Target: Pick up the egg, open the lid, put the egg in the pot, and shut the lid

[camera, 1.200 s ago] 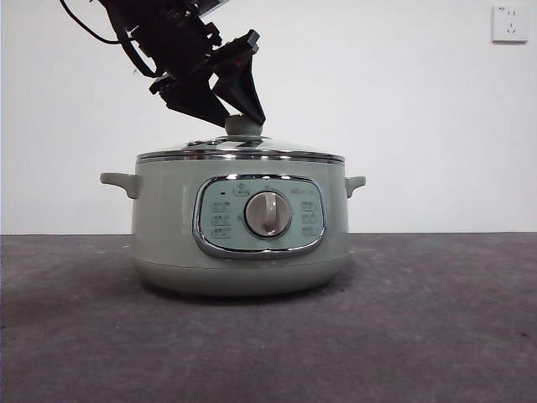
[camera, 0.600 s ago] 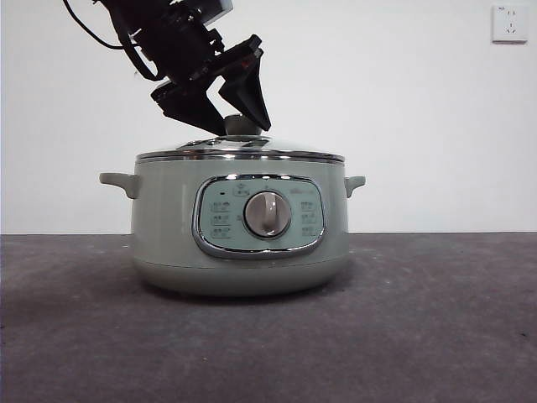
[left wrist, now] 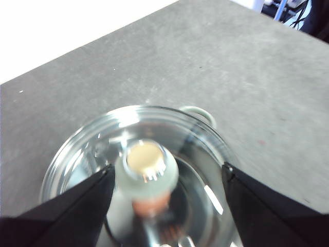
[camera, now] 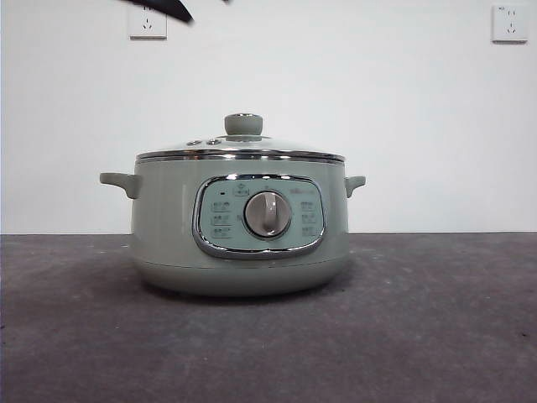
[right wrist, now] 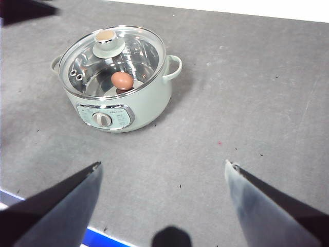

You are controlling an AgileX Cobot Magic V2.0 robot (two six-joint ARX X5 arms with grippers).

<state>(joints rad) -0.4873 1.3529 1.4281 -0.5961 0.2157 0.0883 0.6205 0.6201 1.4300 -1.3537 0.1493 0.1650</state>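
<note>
The sage-green pot [camera: 168, 227] stands on the grey table with its dial facing the front view. The glass lid [camera: 285, 149] sits closed on it, its green knob [camera: 243, 124] free. The reddish-brown egg [right wrist: 122, 80] lies inside the pot and shows through the lid; it also shows in the left wrist view [left wrist: 151, 205] under the knob [left wrist: 146, 170]. My left gripper [left wrist: 168, 169] is open and empty, hovering above the lid; in the front view only its black tip [camera: 172, 8] shows. My right gripper [right wrist: 163, 164] is open and empty, high and well back from the pot [right wrist: 139, 105].
Grey table [camera: 419, 319] runs all around the pot, with a white wall behind. Two wall sockets [camera: 148, 23] [camera: 510, 23] sit high on the wall. A blue strip [right wrist: 103, 239] marks the table's near edge in the right wrist view.
My left gripper has let go of the lid's knob and risen almost out of the front view. The lid stays closed on the pot.
</note>
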